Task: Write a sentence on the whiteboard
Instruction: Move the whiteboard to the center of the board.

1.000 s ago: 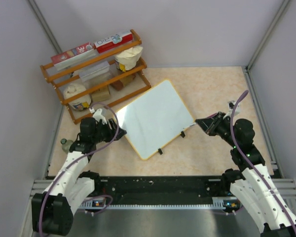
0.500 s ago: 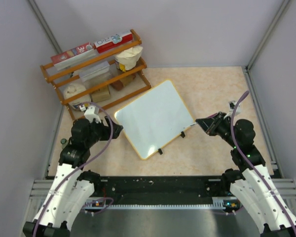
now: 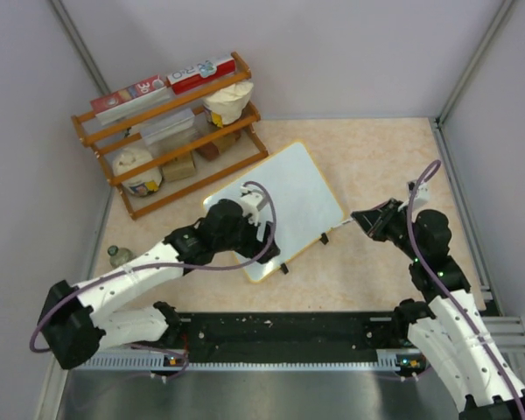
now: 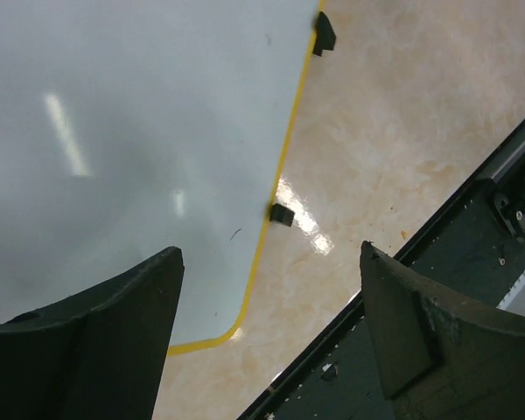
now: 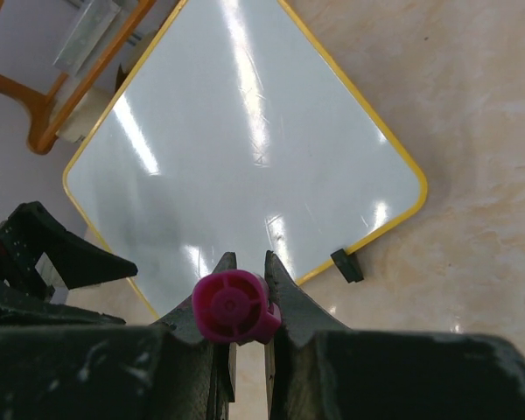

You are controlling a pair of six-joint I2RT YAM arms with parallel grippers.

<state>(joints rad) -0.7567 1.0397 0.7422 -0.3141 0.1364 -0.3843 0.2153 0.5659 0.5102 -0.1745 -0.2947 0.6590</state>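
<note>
Since a second ago, our left arm has swung from beside the whiteboard's (image 3: 297, 197) left corner to over its near corner, and the left gripper (image 4: 269, 262) has spread its fingers wider. The whiteboard and our right arm sit as they did.

The table (image 3: 376, 157) under the whiteboard is glossy beige with a marbled pattern. The whiteboard lies flat at its middle, turned like a diamond. It is smooth, white and reflective, with rounded corners and a thin yellow rim. A slatted wooden rack (image 3: 171, 131) stands beyond its far-left edge.

The left gripper hangs released above the whiteboard's near corner, holding nothing. Off the whiteboard's right corner, the right gripper (image 5: 248, 261) is clenched on a magenta marker (image 5: 234, 306), its round end facing the wrist camera. Two small black clips (image 4: 282, 213) sit on the whiteboard's near-right edge.
</note>
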